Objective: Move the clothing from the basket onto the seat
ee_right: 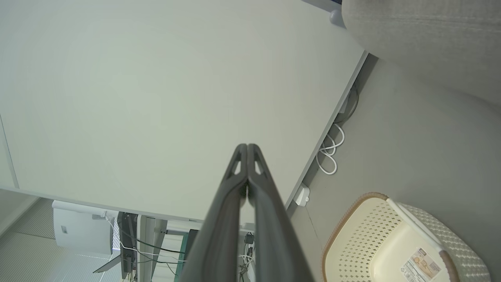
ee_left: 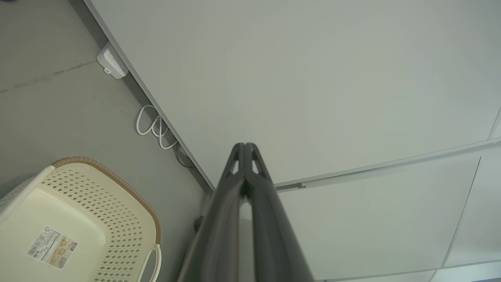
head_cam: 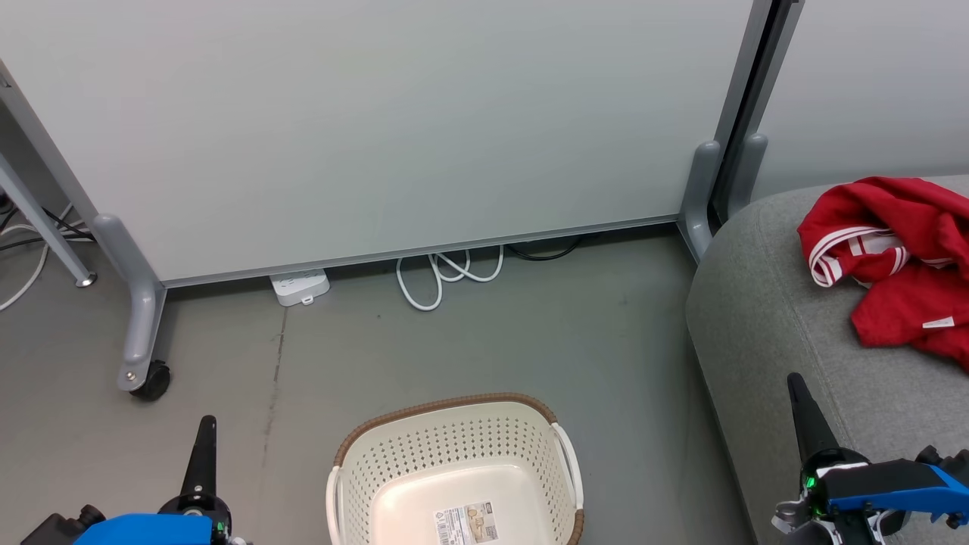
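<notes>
Well, both tools are clenched tight with nothing in them. The left tool (head_cam: 206, 422) sits low on the left over the floor (head_cam: 530, 341). The right tool (head_cam: 796, 381) sits low on the right and shows against the near edge of the seat (head_cam: 757, 318). In both wrist views the fingers (ee_left: 229, 196) press together tip to tip.

Between the two, the basket (head_cam: 447, 404) stands on the floor, and it's empty. The clothing (head_cam: 901, 250) lies in a crumpled red heap on the seat, up beyond the right tool. It runs off the picture's edge, so I can't tell if that's one garment or two. Looks to me like the job's still to be done.

Handling-wise, I'd guess it's light, soft and floppy, nothing fragile. It'll sag and trail from wherever you pinch it. If it needs a grab, I'd go for a raised fold or the thicker white-striped trim (head_cam: 836, 253), not a flat bit.

As for writing, there's a sticker (head_cam: 465, 524) with a barcode on the basket's bottom and a little white tag (head_cam: 938, 323) on the red cloth. Both are too small to read, and there's no brand I can make out.
</notes>
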Motion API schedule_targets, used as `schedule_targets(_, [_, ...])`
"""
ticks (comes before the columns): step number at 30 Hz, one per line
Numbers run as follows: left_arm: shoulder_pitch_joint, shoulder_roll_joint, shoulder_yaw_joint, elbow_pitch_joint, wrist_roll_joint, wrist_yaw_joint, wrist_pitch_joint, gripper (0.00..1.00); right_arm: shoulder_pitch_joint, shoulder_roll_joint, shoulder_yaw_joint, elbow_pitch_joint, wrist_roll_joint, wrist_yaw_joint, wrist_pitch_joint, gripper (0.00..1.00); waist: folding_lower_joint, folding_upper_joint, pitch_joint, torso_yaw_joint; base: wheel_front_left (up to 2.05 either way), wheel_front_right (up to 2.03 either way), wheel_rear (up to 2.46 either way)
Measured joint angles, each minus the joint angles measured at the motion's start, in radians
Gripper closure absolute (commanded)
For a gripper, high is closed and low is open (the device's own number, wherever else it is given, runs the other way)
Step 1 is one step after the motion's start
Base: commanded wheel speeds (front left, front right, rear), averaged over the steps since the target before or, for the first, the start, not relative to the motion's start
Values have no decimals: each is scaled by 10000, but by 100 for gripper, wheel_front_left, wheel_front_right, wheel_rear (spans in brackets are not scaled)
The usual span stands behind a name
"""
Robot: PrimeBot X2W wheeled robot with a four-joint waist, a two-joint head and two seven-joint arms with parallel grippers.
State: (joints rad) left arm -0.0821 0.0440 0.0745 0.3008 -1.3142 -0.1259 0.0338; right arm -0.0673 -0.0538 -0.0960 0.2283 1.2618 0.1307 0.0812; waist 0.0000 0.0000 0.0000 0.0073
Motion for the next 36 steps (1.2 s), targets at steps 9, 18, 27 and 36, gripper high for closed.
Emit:
schedule_targets(9, [-36, 6, 115, -134, -706, 0, 178, 100, -122, 4, -42, 42, 823, 0, 81, 100, 0, 0, 6, -15, 0, 0, 0])
schedule_targets(18, [-110, 12, 178, -245, -1373, -2, 370, 100, -159, 8, -79, 86, 1601, 0, 155, 100, 1, 0, 13, -31, 0, 0, 0])
schedule_targets(27, [-151, 19, 242, -374, -1988, -4, 541, 100, -270, 12, -107, 113, 2328, 0, 213, 100, 0, 0, 20, -46, 0, 0, 0])
schedule_targets(36, [-181, 27, 326, -468, -2562, -15, 706, 100, -328, 15, -146, 148, 3016, 0, 259, 100, 0, 0, 26, -62, 0, 0, 0])
